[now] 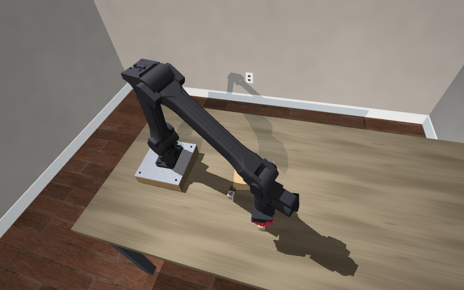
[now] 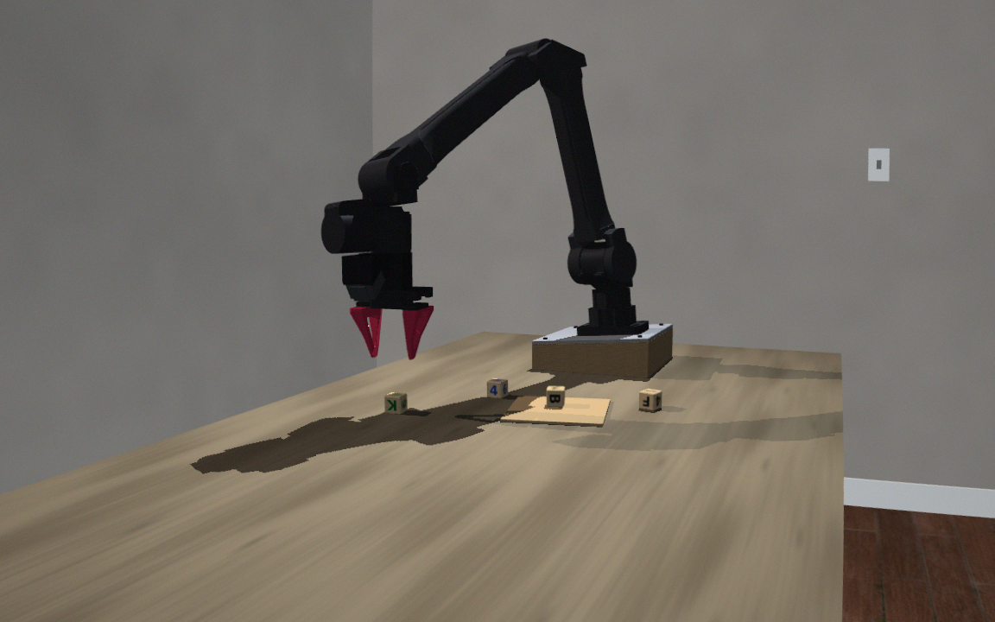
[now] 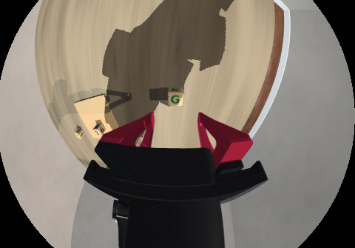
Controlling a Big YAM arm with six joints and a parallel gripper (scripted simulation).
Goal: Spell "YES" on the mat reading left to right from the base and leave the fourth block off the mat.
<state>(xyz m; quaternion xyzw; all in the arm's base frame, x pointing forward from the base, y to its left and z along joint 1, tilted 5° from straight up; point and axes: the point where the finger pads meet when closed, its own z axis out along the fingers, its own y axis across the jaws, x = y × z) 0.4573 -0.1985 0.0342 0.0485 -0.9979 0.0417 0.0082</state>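
Above the wood-grained table [image 1: 363, 180] [image 2: 423, 525] [image 3: 74, 55] — red, tapered fingers [image 1: 270, 222] [image 2: 415, 333] stand apart — near a cubic block [image 1: 261, 227] [image 2: 395, 403] [image 3: 175, 98].

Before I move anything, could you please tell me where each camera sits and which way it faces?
Top: high beside the table, looking obliquely down; the arm shows, its pincer mostly hidden.
Exterior: low beyond the table's far end, facing back toward the base; arm and open pincer show.
Wrist: on the wrist, looking past the red fingers at the table; fingers and black housing show.
Shared by top and exterior: the green-lettered block, also in wrist.
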